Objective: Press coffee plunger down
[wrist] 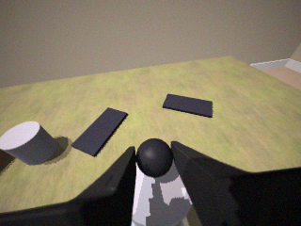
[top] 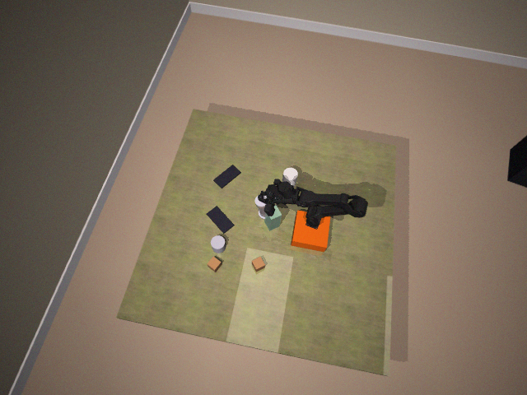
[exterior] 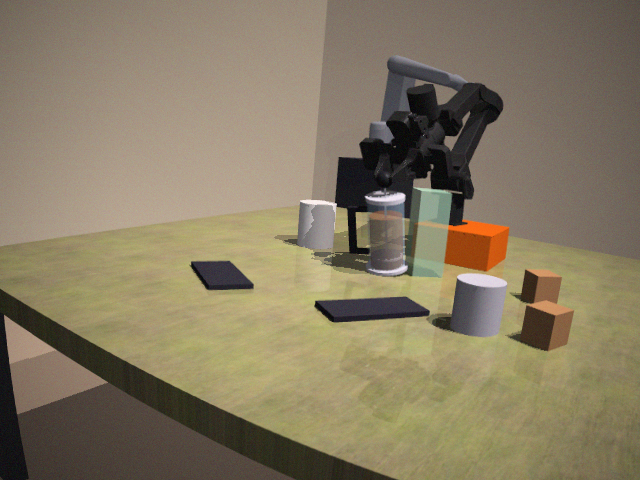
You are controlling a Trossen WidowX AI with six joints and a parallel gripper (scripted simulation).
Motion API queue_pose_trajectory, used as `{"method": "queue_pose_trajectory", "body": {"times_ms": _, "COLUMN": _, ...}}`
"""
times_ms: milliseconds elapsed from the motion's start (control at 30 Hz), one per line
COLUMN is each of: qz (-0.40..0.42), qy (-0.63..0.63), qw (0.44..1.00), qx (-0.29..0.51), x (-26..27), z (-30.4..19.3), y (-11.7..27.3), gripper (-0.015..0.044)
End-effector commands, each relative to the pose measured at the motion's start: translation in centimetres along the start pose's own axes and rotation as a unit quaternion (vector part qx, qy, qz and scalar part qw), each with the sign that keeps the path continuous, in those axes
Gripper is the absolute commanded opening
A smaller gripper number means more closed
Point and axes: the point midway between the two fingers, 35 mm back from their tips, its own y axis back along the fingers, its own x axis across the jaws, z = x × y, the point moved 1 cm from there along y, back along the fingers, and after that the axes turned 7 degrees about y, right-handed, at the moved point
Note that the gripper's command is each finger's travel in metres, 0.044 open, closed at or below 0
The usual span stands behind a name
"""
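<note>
Coffee press (exterior: pixel 385 235) upright beside teal block (exterior: pixel 428 232); plunger knob (wrist: pixel 154 156) low over lid, clamped in gripper (wrist: pixel 155 162). Finger contact evident from wrist only; exterior confirms upright stance.

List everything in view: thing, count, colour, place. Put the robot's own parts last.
Coffee press: one, clear with brown fill and white lid, mid-table, upright.
Plunger knob: one, black, just above the lid.
Cylinders: two, whitish; one behind-left of the press, one near the cubes.
Flat slabs: two, dark navy; one left, one in front of the press.
Tall block: one, translucent teal, right beside the press.
Low box: one, orange, at the arm's base.
Cubes: two, brown, right edge.
Table: one, olive-green.
Arm: one, black.
Pincer: one, black, shut on the plunger knob.
</note>
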Motion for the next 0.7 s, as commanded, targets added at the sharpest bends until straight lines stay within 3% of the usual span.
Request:
{"method": "queue_pose_trajectory", "body": {"times_ms": 0, "qz": 0.000, "qy": 0.000, "qw": 1.000, "qx": 0.002, "x": 0.0, "z": -0.1, "y": 0.0, "gripper": 0.0201}}
{"method": "queue_pose_trajectory", "body": {"times_ms": 300, "qz": 0.000, "qy": 0.000, "qw": 1.000, "qx": 0.002, "x": 0.0, "z": -0.1, "y": 0.0, "gripper": 0.0437}}
{"method": "queue_pose_trajectory", "body": {"times_ms": 500, "qz": 0.000, "qy": 0.000, "qw": 1.000, "qx": 0.003, "x": -0.1, "z": 0.8, "y": 0.7, "gripper": 0.0440}}
{"method": "queue_pose_trajectory", "body": {"times_ms": 667, "qz": -0.002, "qy": 0.000, "qw": 1.000, "qx": 0.010, "x": -0.5, "z": 4.2, "y": 5.0, "gripper": 0.0440}}
